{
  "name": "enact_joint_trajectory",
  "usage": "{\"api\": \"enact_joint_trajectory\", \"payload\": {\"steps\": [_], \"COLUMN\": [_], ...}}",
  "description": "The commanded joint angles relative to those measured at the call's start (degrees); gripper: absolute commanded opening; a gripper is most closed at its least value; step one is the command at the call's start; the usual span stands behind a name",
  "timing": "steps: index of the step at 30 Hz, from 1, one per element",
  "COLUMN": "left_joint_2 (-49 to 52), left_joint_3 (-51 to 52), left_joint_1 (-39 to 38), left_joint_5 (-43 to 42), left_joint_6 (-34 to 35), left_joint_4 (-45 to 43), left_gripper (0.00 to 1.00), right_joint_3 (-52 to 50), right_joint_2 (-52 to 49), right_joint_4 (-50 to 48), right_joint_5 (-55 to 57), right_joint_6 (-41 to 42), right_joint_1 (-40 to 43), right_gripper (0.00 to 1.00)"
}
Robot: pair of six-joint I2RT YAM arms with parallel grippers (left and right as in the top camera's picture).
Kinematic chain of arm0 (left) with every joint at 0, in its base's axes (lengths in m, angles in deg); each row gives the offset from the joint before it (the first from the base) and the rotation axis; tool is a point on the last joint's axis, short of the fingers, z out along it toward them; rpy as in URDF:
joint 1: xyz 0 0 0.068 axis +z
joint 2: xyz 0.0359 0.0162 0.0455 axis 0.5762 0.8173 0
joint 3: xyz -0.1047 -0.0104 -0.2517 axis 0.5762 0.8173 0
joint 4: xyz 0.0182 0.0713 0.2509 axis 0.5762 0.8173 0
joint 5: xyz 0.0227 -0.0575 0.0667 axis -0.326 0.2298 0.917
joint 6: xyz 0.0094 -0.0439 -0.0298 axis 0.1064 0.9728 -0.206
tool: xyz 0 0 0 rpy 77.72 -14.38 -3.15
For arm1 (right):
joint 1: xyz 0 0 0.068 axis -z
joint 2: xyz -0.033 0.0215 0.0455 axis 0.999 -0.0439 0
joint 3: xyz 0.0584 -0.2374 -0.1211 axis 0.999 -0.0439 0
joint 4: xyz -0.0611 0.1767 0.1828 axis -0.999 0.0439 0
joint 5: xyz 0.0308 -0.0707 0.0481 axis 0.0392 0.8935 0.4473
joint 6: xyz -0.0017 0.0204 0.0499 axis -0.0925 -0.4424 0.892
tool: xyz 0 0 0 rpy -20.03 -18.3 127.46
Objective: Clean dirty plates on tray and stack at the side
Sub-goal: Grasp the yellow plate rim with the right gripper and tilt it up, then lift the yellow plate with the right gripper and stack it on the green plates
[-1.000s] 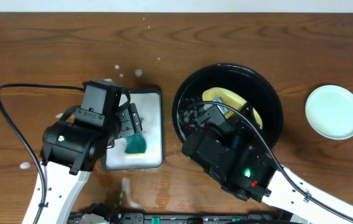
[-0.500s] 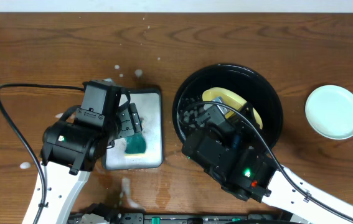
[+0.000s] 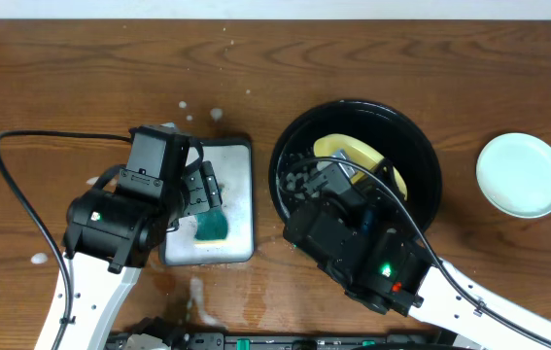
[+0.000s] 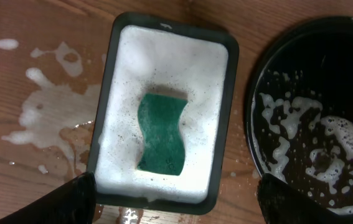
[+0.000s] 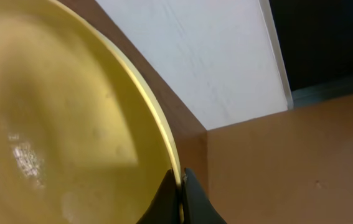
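The pale yellow plate (image 3: 353, 154) is held tilted above the black tray (image 3: 421, 146), and my right gripper (image 3: 326, 185) is shut on its rim. The right wrist view shows that plate (image 5: 58, 112) filling the left side, with the right gripper (image 5: 180, 186) pinching its edge. The tray (image 4: 325, 74) carries streaks of foam inside. A pale mint-blue plate (image 3: 521, 174) lies on the table to the right of the tray. My left gripper (image 4: 176, 205) is open above the near end of the sponge dish (image 4: 223, 124), holding nothing.
A green sponge (image 4: 162, 132) lies in white foam in the black-rimmed sponge dish (image 3: 239, 160), left of the tray. Spilled foam (image 4: 51, 112) wets the wood left of the dish. A black cable (image 3: 22, 194) loops at the far left.
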Motion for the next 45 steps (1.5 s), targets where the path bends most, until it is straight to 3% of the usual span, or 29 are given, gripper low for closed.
{"api": "enact_joint_trajectory", "payload": {"steps": [1, 3, 5, 6, 9, 13, 18, 23, 24, 26, 31, 35, 36, 37, 38, 39, 41, 45], "left_joint_2": [0.0, 0.0, 0.0, 0.0, 0.0, 0.0, 0.0, 0.0, 0.0, 0.0, 0.0, 0.0, 0.0, 0.0, 0.0, 0.0, 0.0, 0.0], "left_joint_3": [-0.1, -0.1, -0.1, -0.1, -0.1, -0.1, -0.1, -0.1, -0.1, -0.1, -0.1, -0.1, -0.1, -0.1, -0.1, -0.1, -0.1, -0.1], "left_joint_1": [0.3, 0.3, 0.3, 0.3, 0.3, 0.3, 0.3, 0.3, 0.3, 0.3, 0.3, 0.3, 0.3, 0.3, 0.3, 0.3, 0.3, 0.3], "left_joint_5": [0.1, 0.1, 0.1, 0.1, 0.1, 0.1, 0.1, 0.1, 0.1, 0.1, 0.1, 0.1, 0.1, 0.1, 0.1, 0.1, 0.1, 0.1], "left_joint_6": [-0.3, -0.3, -0.3, -0.3, -0.3, -0.3, -0.3, -0.3, -0.3, -0.3, -0.3, -0.3, -0.3, -0.3, -0.3, -0.3, -0.3, -0.3], "left_joint_4": [0.3, 0.2, 0.2, 0.2, 0.2, 0.2, 0.2, 0.2, 0.2, 0.2, 0.2, 0.2, 0.2, 0.2, 0.2, 0.3, 0.2, 0.2], "left_gripper": [0.83, 0.83, 0.83, 0.83, 0.83, 0.83, 0.83, 0.83, 0.83, 0.83, 0.83, 0.83, 0.83, 0.83, 0.83, 0.83, 0.83, 0.83], "right_joint_3": [0.2, 0.2, 0.2, 0.2, 0.2, 0.2, 0.2, 0.2, 0.2, 0.2, 0.2, 0.2, 0.2, 0.2, 0.2, 0.3, 1.0, 1.8], "right_joint_2": [0.0, 0.0, -0.2, -0.2, 0.2, 0.5, 0.6, 0.2, -0.5, -1.9, -10.5, -18.9, -20.6, -21.7, -22.1, -22.0, -20.3, -11.3], "right_joint_4": [-1.3, -2.8, -2.9, -4.6, -4.9, -4.2, -5.7, -10.4, -11.6, -12.5, -12.9, -12.3, -12.3, -12.3, -12.6, -12.8, -12.7, -12.2], "right_joint_5": [6.1, 1.4, 6.2, 9.2, -2.3, -7.1, -29.8, -59.6, -68.3, -75.4, -81.9, -82.2, -83.4, -85.2, -87.7, -90.2, -95.2, -106.9], "right_joint_6": [0.9, -1.7, -6.0, -3.1, -4.9, 8.5, 16.2, 16.5, 16.5, 16.6, 19.1, 20.0, 19.9, 19.6, 18.8, 18.1, 17.7, 16.4], "right_joint_1": [0.4, 0.4, 1.2, 2.3, 2.8, 9.2, 29.9, 57.8, 66.4, 74.5, 94.9, 102.2, 103.1, 103.7, 104.0, 104.0, 103.5, 99.1], "right_gripper": [0.01, 0.01, 0.01, 0.01, 0.01, 0.01, 0.01, 0.01, 0.01, 0.01, 0.01, 0.01, 0.04, 0.18, 0.49, 0.68, 0.77, 0.77]}}
